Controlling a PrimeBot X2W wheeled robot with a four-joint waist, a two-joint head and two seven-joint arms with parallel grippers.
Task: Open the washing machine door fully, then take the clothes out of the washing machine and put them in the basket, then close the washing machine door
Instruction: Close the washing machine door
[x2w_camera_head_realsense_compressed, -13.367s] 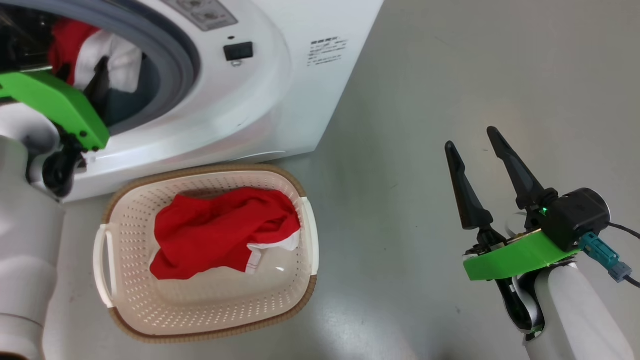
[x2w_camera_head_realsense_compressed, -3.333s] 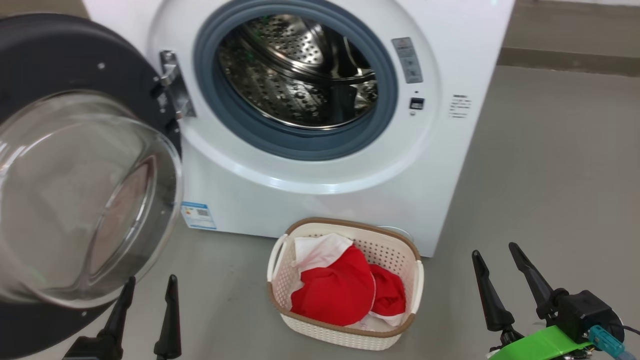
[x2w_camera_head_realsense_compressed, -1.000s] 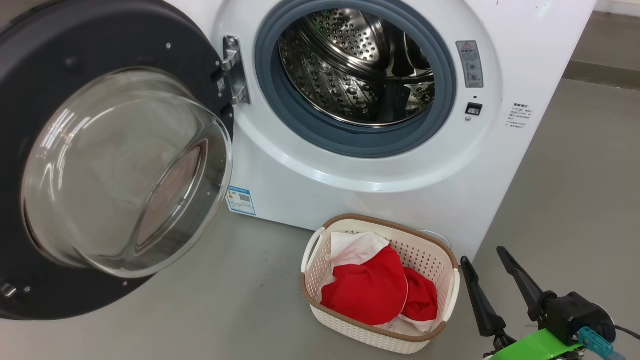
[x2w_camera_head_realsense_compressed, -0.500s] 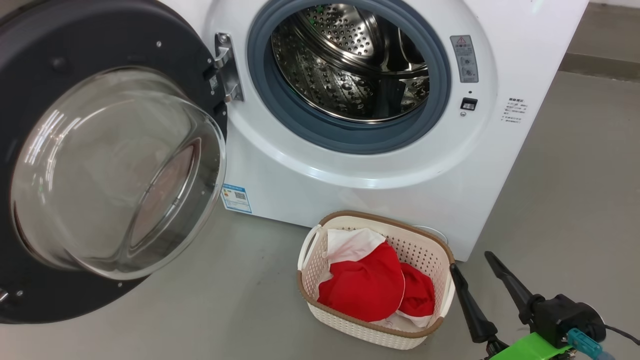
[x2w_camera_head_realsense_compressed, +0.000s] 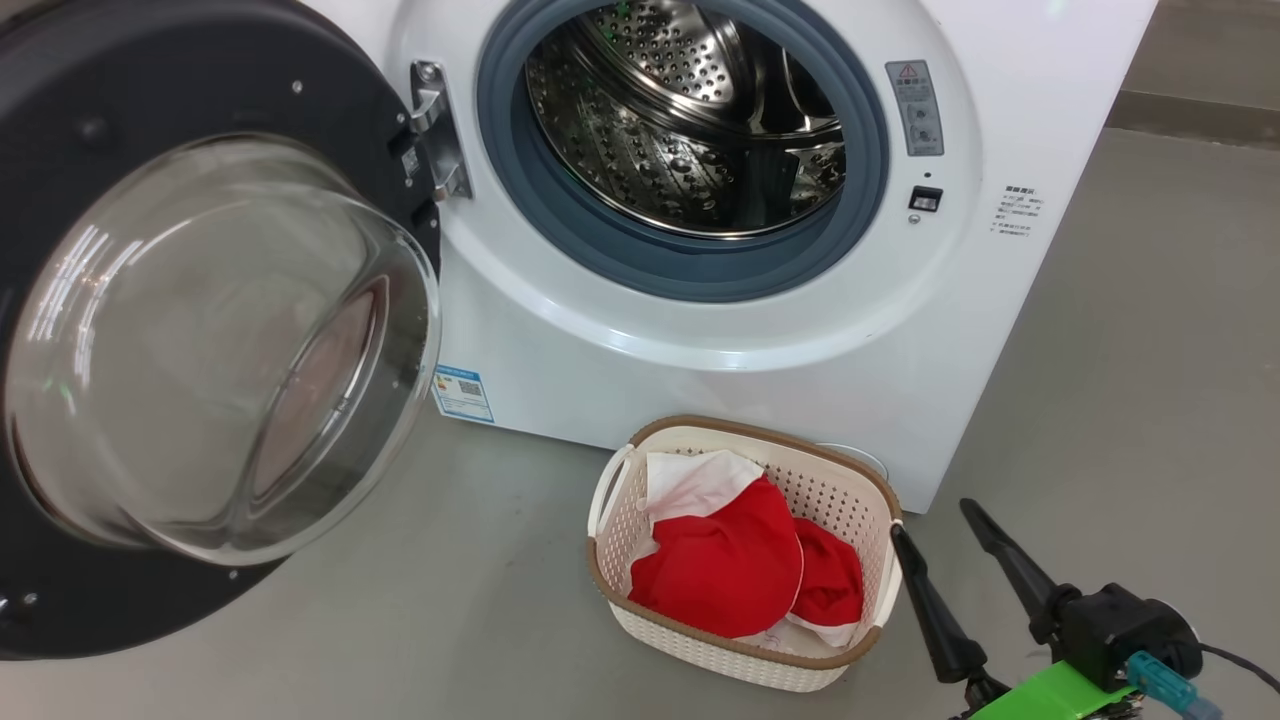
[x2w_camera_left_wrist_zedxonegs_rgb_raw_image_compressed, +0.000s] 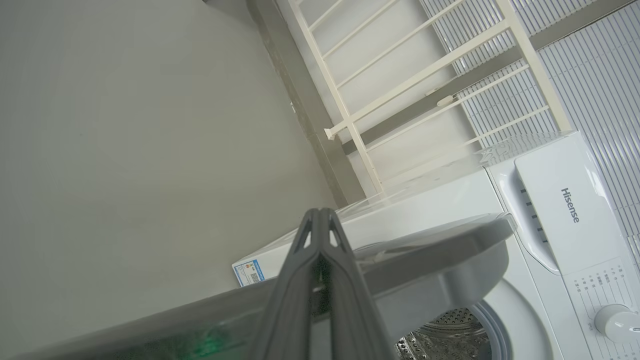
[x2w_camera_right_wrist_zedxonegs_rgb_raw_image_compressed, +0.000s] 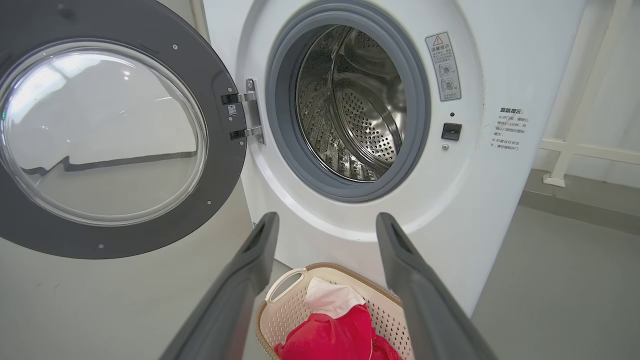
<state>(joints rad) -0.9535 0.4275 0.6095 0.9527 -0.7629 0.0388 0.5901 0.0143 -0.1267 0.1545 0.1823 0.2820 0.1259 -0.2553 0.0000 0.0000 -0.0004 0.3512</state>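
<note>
Basket (x2w_camera_head_realsense_compressed: 720, 665) beside right pincer (x2w_camera_head_realsense_compressed: 932, 518), clothes (x2w_camera_head_realsense_compressed: 725, 575) inside

The drum (x2w_camera_head_realsense_compressed: 690, 120) is emptied; a second red-and-white garment (x2w_camera_head_realsense_compressed: 700, 480) now lies in the basket (x2w_camera_head_realsense_compressed: 760, 430), and the left tool (x2w_camera_left_wrist_zedxonegs_rgb_raw_image_compressed: 320, 220) has shut, seemingly behind the door (x2w_camera_head_realsense_compressed: 200, 60)

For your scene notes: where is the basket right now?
Head view, lower centre-right: the basket sits on the floor before the washing machine, clothes inside.
</note>
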